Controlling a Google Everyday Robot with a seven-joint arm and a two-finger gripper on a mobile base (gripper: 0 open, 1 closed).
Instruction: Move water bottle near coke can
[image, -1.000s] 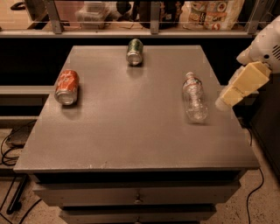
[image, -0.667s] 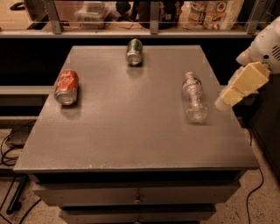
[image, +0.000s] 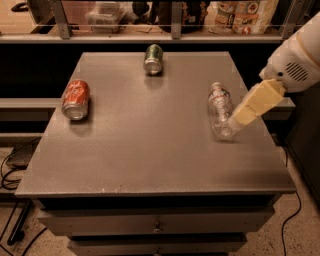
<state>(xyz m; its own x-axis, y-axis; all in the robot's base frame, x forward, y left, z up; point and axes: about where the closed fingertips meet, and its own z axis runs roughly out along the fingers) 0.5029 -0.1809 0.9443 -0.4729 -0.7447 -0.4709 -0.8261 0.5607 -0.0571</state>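
The bottle (image: 220, 107) lies on its side on the right part of the grey counter (image: 150, 145), cap pointing far. The end effector (image: 235, 119) reaches in from the right, its tip just beside the bottle's near end. It cannot be told whether it touches the bottle, but it is spread. The coke can (image: 76, 99) lies at the left, well apart from the bottle. A green can (image: 153, 58) lies at the far middle.

A grey surface (image: 150, 155) holds a clear water bottle (image: 220, 110) lying at the right, a coke can (image: 76, 99) lying well apart at the left, and a green can (image: 153, 59) at the back. The robot's cream hand (image: 239, 117) is just beside the bottle's right side.
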